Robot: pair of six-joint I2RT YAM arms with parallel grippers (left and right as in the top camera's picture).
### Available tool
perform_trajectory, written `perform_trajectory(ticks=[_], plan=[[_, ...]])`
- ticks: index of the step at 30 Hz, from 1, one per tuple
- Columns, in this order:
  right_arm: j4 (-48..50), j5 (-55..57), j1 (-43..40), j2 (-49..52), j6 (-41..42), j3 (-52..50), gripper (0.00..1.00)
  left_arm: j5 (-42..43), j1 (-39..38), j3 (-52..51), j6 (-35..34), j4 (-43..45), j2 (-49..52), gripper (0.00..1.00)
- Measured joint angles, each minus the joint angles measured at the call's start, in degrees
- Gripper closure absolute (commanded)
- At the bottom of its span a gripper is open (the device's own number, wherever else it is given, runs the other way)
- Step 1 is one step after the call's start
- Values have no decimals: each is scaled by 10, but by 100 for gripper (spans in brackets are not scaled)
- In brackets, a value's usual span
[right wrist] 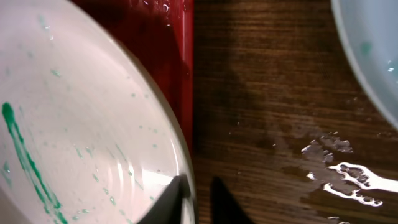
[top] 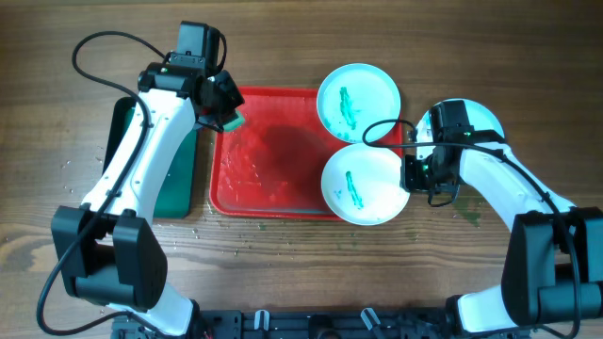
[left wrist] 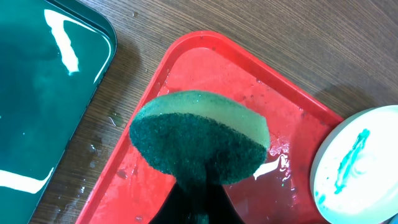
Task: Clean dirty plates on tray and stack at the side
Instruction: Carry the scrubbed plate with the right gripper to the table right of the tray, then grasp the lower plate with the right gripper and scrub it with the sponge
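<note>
The red tray (top: 268, 160) lies mid-table. A white plate with green smears (top: 358, 102) sits at its far right corner. A second smeared plate (top: 365, 184) overhangs the tray's near right edge. My right gripper (top: 412, 174) is closing on this plate's right rim; in the right wrist view (right wrist: 199, 194) one finger lies inside the plate (right wrist: 81, 112) and one outside. My left gripper (top: 224, 105) is shut on a green sponge (top: 232, 121), held over the tray's far left corner. In the left wrist view the fingers show below the sponge (left wrist: 199, 137).
A dark green tray (top: 179, 179) lies left of the red tray and shows in the left wrist view (left wrist: 37, 93). A third white plate (top: 482, 118) rests on the table at the right, partly under my right arm. Water drops (right wrist: 348, 168) wet the wood nearby.
</note>
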Motion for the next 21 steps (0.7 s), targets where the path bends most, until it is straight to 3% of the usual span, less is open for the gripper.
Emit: perform_trajectory(ticks=[4, 7, 10, 12, 16, 18, 21], plan=[[-4, -13, 1, 0, 17, 0, 96, 0, 0, 0, 0, 0, 0, 96], [-75, -32, 2, 0, 28, 10, 96, 0, 0, 0, 0, 0, 0, 96], [-87, -65, 40, -9, 69, 40, 96, 0, 0, 0, 0, 0, 0, 96], [-59, -66, 113, -21, 137, 72, 96, 0, 0, 0, 0, 0, 0, 96], [74, 60, 286, -20, 331, 90, 96, 0, 0, 0, 0, 0, 0, 96], [132, 99, 318, -6, 379, 92, 96, 0, 0, 0, 0, 0, 0, 96], [140, 124, 318, 78, 404, 116, 96, 0, 0, 0, 0, -1, 0, 96]])
